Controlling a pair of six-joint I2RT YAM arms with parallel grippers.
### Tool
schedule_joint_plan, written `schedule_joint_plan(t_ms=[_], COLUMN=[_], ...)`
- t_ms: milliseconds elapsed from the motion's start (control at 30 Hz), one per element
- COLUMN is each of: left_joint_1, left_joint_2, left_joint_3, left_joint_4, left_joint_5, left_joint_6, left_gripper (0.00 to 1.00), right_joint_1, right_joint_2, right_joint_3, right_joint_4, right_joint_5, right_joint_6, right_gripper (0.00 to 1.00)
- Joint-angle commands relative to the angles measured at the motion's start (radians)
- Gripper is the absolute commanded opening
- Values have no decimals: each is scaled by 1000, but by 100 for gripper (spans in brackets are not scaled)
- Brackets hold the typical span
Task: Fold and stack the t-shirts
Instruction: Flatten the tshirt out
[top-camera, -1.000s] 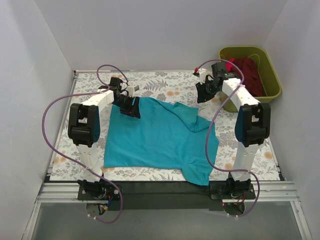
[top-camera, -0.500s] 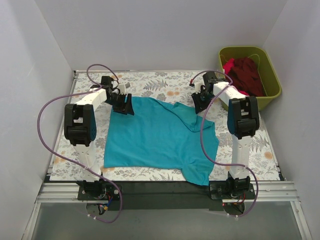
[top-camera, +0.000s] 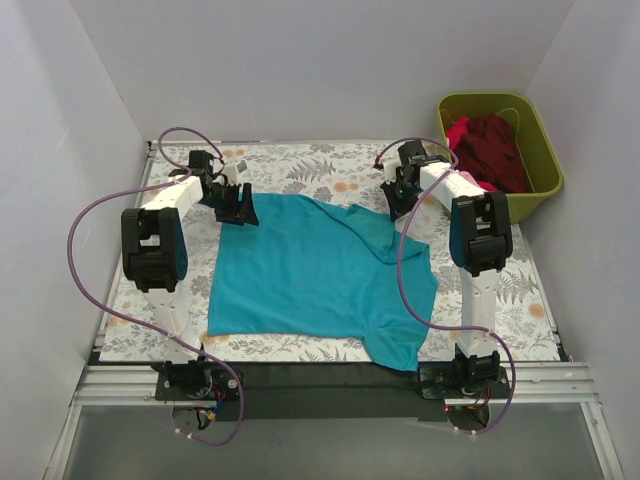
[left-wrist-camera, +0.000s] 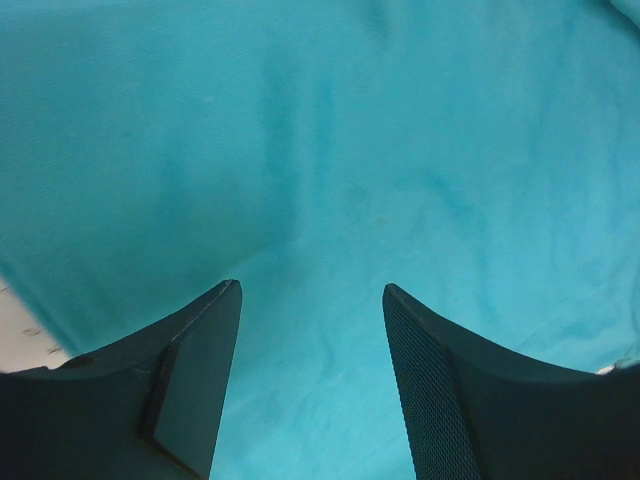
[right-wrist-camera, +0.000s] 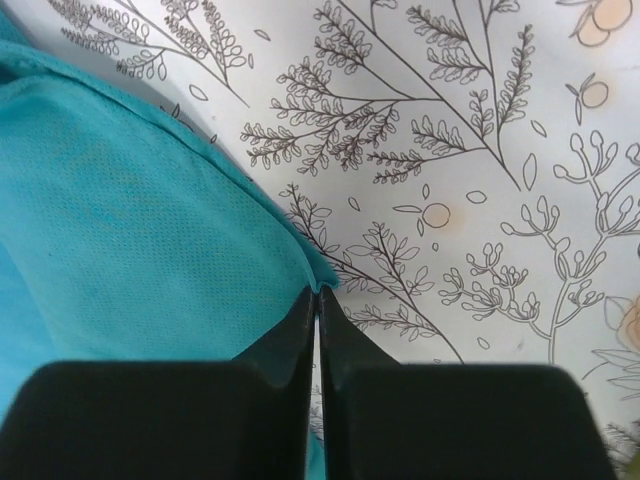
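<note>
A teal t-shirt (top-camera: 320, 275) lies spread and rumpled on the flower-patterned table, one sleeve hanging toward the near right. My left gripper (top-camera: 240, 210) hovers over its far left corner; in the left wrist view the left gripper (left-wrist-camera: 310, 290) stands open with only teal cloth (left-wrist-camera: 350, 150) below. My right gripper (top-camera: 397, 205) is at the shirt's far right edge. In the right wrist view the right gripper (right-wrist-camera: 318, 290) is shut, and the teal hem (right-wrist-camera: 130, 220) curls in at its tips. A dark maroon t-shirt (top-camera: 497, 145) with pink cloth (top-camera: 458, 130) lies in the bin.
An olive-green bin (top-camera: 545, 150) stands at the far right corner, just beyond the right arm. White walls enclose the table on three sides. The patterned table cover (right-wrist-camera: 480, 150) shows bare to the right of the teal hem.
The left arm has reached slightly farther back. The left gripper slid left along the shirt's far edge. The right gripper moved down onto the shirt's far right edge and closed there.
</note>
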Motion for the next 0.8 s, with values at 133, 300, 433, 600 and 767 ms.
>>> schedule_joint_plan(t_ms=[133, 300, 433, 600, 767], left_joint_1=[92, 118, 127, 127, 127], left_joint_2=[10, 73, 157, 231, 297], left_joint_3=[75, 159, 234, 311, 369], left_joint_4=[35, 71, 82, 106, 134], left_joint_5=[-46, -91, -97, -86, -75], left_joint_6=[-17, -43, -53, -71, -82], left_gripper=[58, 58, 58, 57, 55], right_joint_1=[-9, -25, -29, -29, -29], right_joint_2=[-4, -4, -3, 35, 74], right_joint_3=[71, 189, 242, 259, 265], right_joint_4=[8, 28, 140, 263, 372], right_joint_5=[71, 134, 180, 304, 333], right_joint_6=[-62, -154, -218, -284, -315], right_gripper=[1, 1, 1, 1, 1])
